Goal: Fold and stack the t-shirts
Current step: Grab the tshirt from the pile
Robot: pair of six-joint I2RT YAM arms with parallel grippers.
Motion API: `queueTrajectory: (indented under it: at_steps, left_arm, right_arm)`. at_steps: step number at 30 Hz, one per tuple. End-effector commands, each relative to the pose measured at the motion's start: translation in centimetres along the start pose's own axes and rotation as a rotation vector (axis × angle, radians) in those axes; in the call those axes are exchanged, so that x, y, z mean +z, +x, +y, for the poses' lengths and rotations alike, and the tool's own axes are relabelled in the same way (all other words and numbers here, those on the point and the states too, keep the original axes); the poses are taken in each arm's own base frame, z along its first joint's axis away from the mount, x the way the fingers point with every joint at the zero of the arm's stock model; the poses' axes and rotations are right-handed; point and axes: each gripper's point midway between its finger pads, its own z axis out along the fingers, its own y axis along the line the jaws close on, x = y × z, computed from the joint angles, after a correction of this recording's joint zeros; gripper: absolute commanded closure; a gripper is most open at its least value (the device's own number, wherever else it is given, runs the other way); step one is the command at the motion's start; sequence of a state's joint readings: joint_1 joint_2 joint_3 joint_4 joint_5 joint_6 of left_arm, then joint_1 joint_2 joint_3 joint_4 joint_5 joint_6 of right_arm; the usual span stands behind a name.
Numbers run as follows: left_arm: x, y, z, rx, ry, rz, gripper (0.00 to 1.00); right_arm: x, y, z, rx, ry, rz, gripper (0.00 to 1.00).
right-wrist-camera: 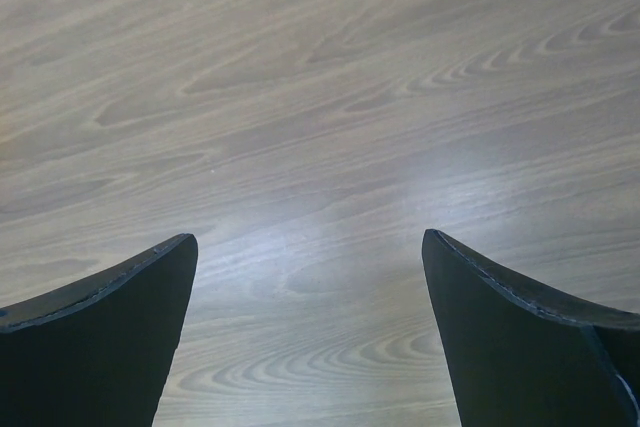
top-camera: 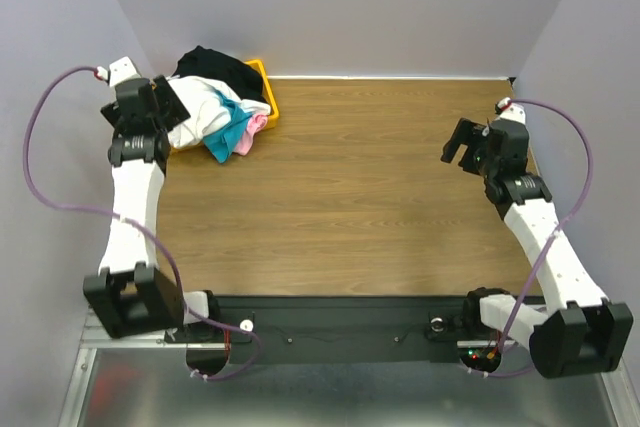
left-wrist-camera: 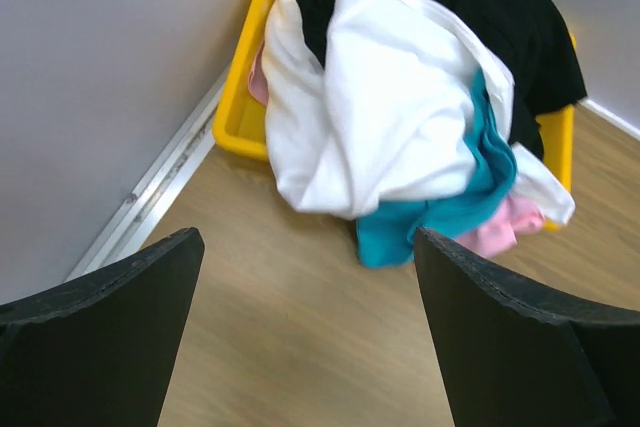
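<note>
Four shirts at least make up the pile (top-camera: 215,112) that we see in the far left corner of the surface (top-camera: 350,197), heaped in and over a yellow bin (top-camera: 268,97). All of them are crumpled. On top lies a white shirt (left-wrist-camera: 390,107). A black shirt (left-wrist-camera: 510,27) lies behind it, across the far part of the bin. A teal shirt (left-wrist-camera: 430,212) and a pink shirt (left-wrist-camera: 500,232) spill out from under the white one onto the wood.

Our left pincer (left-wrist-camera: 305,242) hovers just short of the pile, its jaws wide apart and holding nothing. Bare wood shows between them, and the lower edge of the white shirt is just ahead.

Our right pincer (right-wrist-camera: 308,247) hangs over the right side of the surface, well apart from the pile, and points toward the middle. Its jaws also stand wide and grip nothing, and we see only wood grain below them.
</note>
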State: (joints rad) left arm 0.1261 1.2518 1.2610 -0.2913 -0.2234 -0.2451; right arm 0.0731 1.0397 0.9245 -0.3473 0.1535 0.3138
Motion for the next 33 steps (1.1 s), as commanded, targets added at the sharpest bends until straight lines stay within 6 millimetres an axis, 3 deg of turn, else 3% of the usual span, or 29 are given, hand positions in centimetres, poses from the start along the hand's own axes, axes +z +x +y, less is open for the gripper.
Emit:
queueTrajectory:
  at_steps: [1, 4, 7, 10, 11, 19, 21, 22, 24, 25, 28, 31, 33]
  left_arm:
    - [3.2, -5.4, -1.3, -0.064, 0.072, -0.119, 0.02]
    - [9.4, -2.1, -2.3, -0.048, 0.075, 0.009, 0.05]
    - [13.5, 1.1, -2.9, -0.028, 0.071, 0.123, 0.08]
    - [15.7, 3.0, -2.9, -0.013, 0.065, 0.177, 0.08]
    - [16.6, 4.4, -2.9, -0.008, 0.062, 0.213, 0.09]
    - [17.7, 7.6, -2.7, -0.012, 0.054, 0.307, 0.14]
    - [17.5, 8.3, -3.7, -0.021, 0.115, 0.333, 0.35]
    - [17.5, 8.4, -4.1, -0.023, 0.140, 0.341, 0.44]
    - [17.3, 8.3, -5.2, -0.045, 0.189, 0.351, 0.76]
    - [17.1, 7.8, -5.4, -0.058, 0.187, 0.346, 1.00]
    - [16.6, 6.1, -6.2, -0.096, 0.209, 0.320, 1.00]
    - [15.9, 2.8, -7.4, -0.119, 0.245, 0.274, 1.00]
    - [15.1, -1.0, -8.8, -0.144, 0.286, 0.226, 1.00]
  right_arm:
    - [0.8, -4.2, 1.9, 0.026, -0.044, -0.091, 0.00]
    - [1.3, -5.3, 1.7, -0.009, -0.022, -0.105, 0.00]
    - [1.4, -5.6, 1.2, -0.012, 0.008, -0.117, 0.00]
    - [1.4, -5.6, 0.9, -0.024, 0.023, -0.118, 0.00]
    - [1.4, -5.6, 0.9, -0.029, 0.023, -0.120, 0.00]
    - [2.9, -4.7, 1.1, -0.026, 0.021, -0.075, 0.00]
    - [3.3, -4.5, 1.3, -0.028, 0.017, -0.062, 0.00]
    - [3.4, -4.4, 1.4, -0.031, 0.014, -0.058, 0.00]
    - [3.7, -4.4, 1.4, -0.039, 0.015, -0.054, 0.00]
    - [3.7, -4.4, 1.4, -0.045, 0.016, -0.054, 0.00]
    - [3.6, -4.4, 1.2, -0.054, 0.020, -0.056, 0.00]
    - [3.4, -4.6, 1.2, -0.054, 0.022, -0.065, 0.00]
    - [3.3, -4.7, 1.1, -0.055, 0.026, -0.068, 0.00]
